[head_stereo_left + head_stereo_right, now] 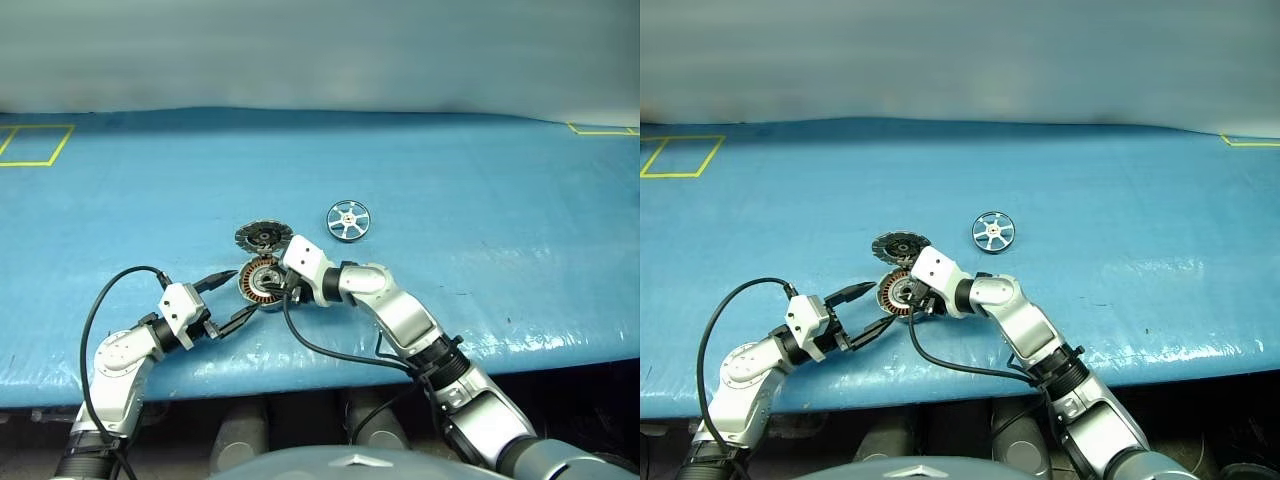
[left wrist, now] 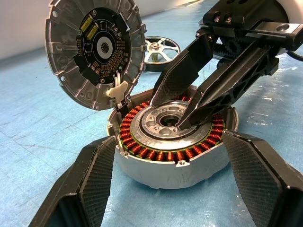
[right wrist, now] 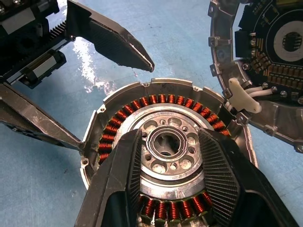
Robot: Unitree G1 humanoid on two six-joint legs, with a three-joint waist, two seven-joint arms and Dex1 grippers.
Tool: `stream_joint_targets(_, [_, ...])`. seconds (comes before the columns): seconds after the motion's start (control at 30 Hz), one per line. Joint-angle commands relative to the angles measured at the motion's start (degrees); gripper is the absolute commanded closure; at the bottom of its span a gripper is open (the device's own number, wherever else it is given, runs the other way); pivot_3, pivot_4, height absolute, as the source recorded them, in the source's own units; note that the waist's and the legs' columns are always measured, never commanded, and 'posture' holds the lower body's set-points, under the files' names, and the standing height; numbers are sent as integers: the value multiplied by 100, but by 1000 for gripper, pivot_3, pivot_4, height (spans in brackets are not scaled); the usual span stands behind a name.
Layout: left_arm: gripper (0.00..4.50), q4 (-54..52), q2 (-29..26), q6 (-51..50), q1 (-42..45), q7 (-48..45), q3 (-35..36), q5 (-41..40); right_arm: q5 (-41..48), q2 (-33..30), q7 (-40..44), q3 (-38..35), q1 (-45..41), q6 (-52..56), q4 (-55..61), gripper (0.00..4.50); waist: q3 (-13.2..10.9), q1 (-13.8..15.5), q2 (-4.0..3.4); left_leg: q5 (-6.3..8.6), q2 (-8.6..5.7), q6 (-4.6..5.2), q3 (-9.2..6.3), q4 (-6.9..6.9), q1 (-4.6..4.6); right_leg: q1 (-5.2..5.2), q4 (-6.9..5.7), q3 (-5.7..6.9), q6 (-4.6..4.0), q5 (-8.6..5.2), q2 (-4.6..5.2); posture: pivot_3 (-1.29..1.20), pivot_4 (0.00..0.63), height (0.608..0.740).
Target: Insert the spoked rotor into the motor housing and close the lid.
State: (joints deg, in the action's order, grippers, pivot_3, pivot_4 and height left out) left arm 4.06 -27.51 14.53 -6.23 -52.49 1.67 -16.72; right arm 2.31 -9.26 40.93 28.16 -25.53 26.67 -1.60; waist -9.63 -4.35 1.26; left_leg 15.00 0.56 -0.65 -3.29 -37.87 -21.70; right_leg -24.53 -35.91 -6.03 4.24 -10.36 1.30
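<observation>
Both end effectors at the open housing, rotor lying apart on the bench.

The housing sits near the front edge of the blue bench, copper windings showing around a silver centre ring with a dark bore. Its lid stands swung open at the far side, joined at the rim, circuit face showing. The right end effector reaches in from the right, its fingers narrowly parted over the centre hub, tips on or just above the silver ring, gripping nothing that I can see. The left end effector is spread wide, one finger on each side of the housing, near it. The rotor lies flat farther back and to the right, well clear of both.
</observation>
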Motion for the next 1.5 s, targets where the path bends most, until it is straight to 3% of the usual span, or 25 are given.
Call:
stream_joint_targets(0.03, [601,8,42,52,0,-11,-23,-24,177,87,-15,-192,53,-45,380,2516,0,1,0,0,0,0,0,0,0,0,0,0,0,0,0,0,150,740])
stream_joint_targets(0.07, [601,-10,54,35,-2,-21,-20,-58,192,89,-39,-223,62,-40,401,2516,0,1,0,0,0,0,0,0,0,0,0,0,0,0,0,0,150,740])
stream_joint_targets(0.17, [601,-154,100,-69,-11,-40,41,-252,226,-23,-44,-335,130,48,614,3385,-1,1,0,0,0,0,0,0,-1,-1,1,0,0,0,0,0,150,740])
stream_joint_targets(0.4, [601,-450,96,-293,-49,-131,74,-612,356,-878,-181,-1090,837,411,1866,3385,-2,45,0,1,-3,-1,-2,5,-10,-5,11,3,1,-3,6,0,150,740])
stream_joint_targets(0.63, [601,-566,144,-536,34,-273,-49,-776,270,-1231,-851,-2005,1007,704,1862,3385,-3,29,1,1,0,-2,3,4,-9,-8,7,3,1,-3,3,0,150,740])
stream_joint_targets(0.83, [601,-429,291,-476,322,-273,-121,-661,-452,-1421,-1404,-1829,272,522,561,3385,-4,20,3,1,-2,-2,6,1,-8,-6,8,2,1,-3,4,0,150,740])
stream_joint_targets(1.03, [601,-454,427,-442,317,-219,-212,-584,-524,-1238,-1382,-1737,-202,196,-392,3385,-5,29,3,1,-3,-1,4,19,-10,-8,14,1,-3,-5,4,0,150,740])
stream_joint_targets(1.5, [601,-585,446,-390,66,-147,-216,-541,-392,-919,-1323,-1831,-283,161,-646,3385,-5,28,3,1,-3,-1,3,16,-8,-6,13,1,-2,-5,3,0,150,740])
